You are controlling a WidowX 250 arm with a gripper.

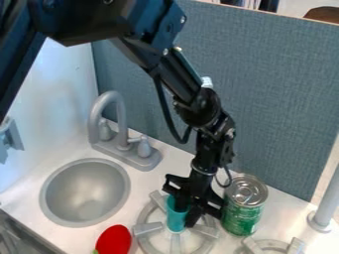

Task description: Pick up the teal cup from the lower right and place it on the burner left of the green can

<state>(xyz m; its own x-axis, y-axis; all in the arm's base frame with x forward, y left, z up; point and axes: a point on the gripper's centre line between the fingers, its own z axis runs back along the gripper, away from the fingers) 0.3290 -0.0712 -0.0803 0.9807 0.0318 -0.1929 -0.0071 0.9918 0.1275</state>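
Overall, a black robot arm [179, 74] slants from the upper left down to the white tabletop [147, 183]. Steady, small wrist movements would suit this spot — the green can [240, 219] is just beside the hand [183, 210], on the right of the view, and a sideways swing could knock it. On the gray toy burner [147, 228], raised spokes could catch a low edge, so any shift calls for a level, slow path. The hand is right up against the teal cup [175, 219]; whether it is spread or pinching the cup, I cannot tell. Light, even pressure on both sides would probably keep the cup from tipping or slipping.

The cup is over the burner, roughly upright: a slim, smooth-looking cylinder in one bright color, tapering slightly downward — its upper part is partly hidden by the black hand.
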